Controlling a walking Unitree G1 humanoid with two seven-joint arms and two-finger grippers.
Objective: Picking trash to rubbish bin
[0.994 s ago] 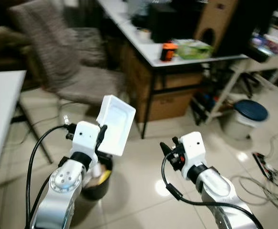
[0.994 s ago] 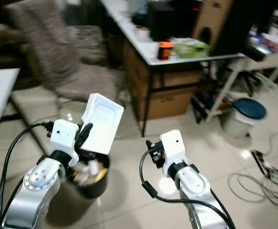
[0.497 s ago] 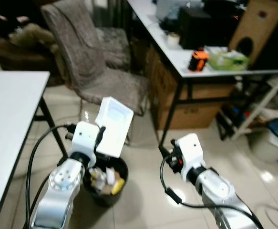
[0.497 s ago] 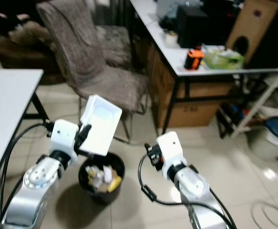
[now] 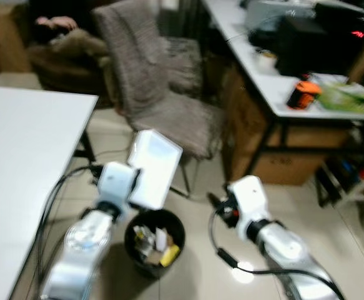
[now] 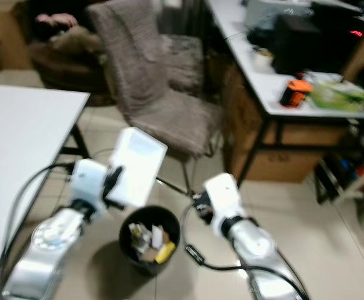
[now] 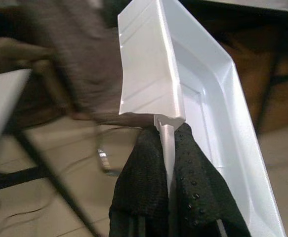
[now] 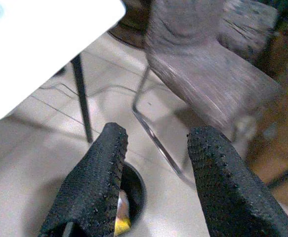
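Note:
My left gripper [image 7: 166,148] is shut on the rim of a white plastic tray [image 5: 154,168], held upright above and just behind a black rubbish bin [image 5: 155,244] on the floor. The bin holds several scraps, one of them yellow. In the left wrist view the tray [image 7: 203,94] stands edge-on between the two black fingers [image 7: 144,182]. My right gripper [image 8: 156,163] is open with nothing in it, to the right of the bin [image 8: 129,197] and a little above it. The right arm [image 5: 263,225] reaches in from the lower right.
A white table [image 5: 25,156] fills the left side. A grey chair [image 5: 157,94] stands behind the bin. A long desk [image 5: 294,81] with a black box, an orange item and a green packet runs along the right, cardboard boxes beneath it. The floor is pale tile.
The camera has swung, so the whole scene has shifted: the bin now lies more to the centre and the chair and white table are nearer. The tray stays in my left gripper.

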